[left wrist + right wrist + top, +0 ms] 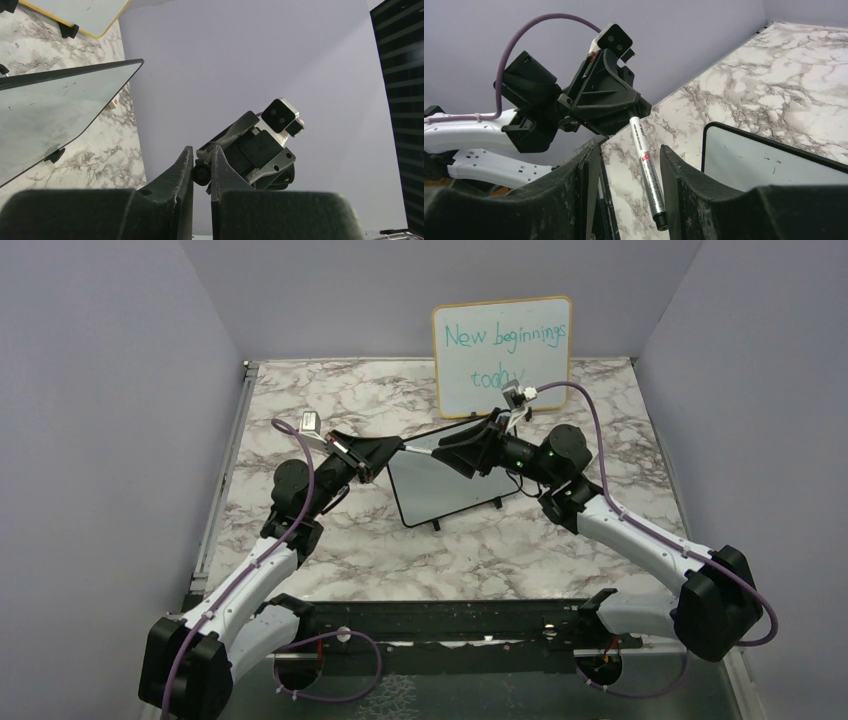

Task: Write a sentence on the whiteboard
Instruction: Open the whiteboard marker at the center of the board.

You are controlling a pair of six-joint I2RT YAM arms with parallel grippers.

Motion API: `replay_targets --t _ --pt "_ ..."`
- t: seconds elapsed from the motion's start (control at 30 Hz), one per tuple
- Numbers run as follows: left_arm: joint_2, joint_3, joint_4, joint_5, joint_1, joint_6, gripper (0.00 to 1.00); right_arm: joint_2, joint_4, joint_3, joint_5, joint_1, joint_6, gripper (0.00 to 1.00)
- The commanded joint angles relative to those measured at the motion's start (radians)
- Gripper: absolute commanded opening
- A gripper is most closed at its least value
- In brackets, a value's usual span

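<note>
1. Two arms reach inward from the near edge of the marble table (330,550), their grippers meeting over its middle.
2. Left gripper (398,444) is clenched on one end of a marker (649,175), which points toward the other arm.
3. Right gripper (630,150) has its fingers apart on either side of the marker's barrel, with a gap showing on one side; no grip yet.
4. Whiteboard (440,490) lies on the table just under both grippers, blank apart from faint specks.
5. Farther back, a wood-framed board (503,355) with teal writing, "New beginnings today", stands at the table's far edge.
</note>
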Motion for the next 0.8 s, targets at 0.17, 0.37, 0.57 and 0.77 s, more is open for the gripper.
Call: replay_targets --t 0.17,0.37,0.57,0.77 --pt "0.008 0.033 0.057 0.039 -0.002 -0.006 0.00 0.034 -0.054 0.054 -0.057 -0.003 -0.033 0.50" --pt "-0.001 0.035 0.062 0.048 -0.002 -0.010 0.00 0.039 -0.065 0.052 -0.049 -0.003 -0.051 0.51" --pt "0.008 0.034 0.066 0.038 -0.005 -0.017 0.00 0.052 -0.035 0.057 -0.096 -0.003 -0.036 0.46" --pt "0.016 0.041 0.070 0.039 -0.014 -0.014 0.00 0.054 -0.024 0.055 -0.107 -0.003 -0.029 0.42"
